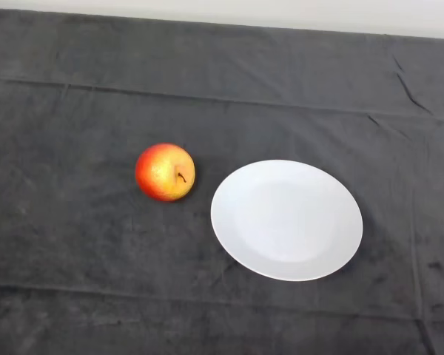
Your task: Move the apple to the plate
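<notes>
A red and yellow apple [165, 172] lies on the dark cloth, left of centre, with its stem facing the camera. A round white plate [286, 220] lies just to its right, a small gap between them. Nothing lies on the plate.
The dark cloth [74, 244] covers the whole table, with folds running across it near the back and front. A pale wall strip [281, 11] shows beyond the table's far edge.
</notes>
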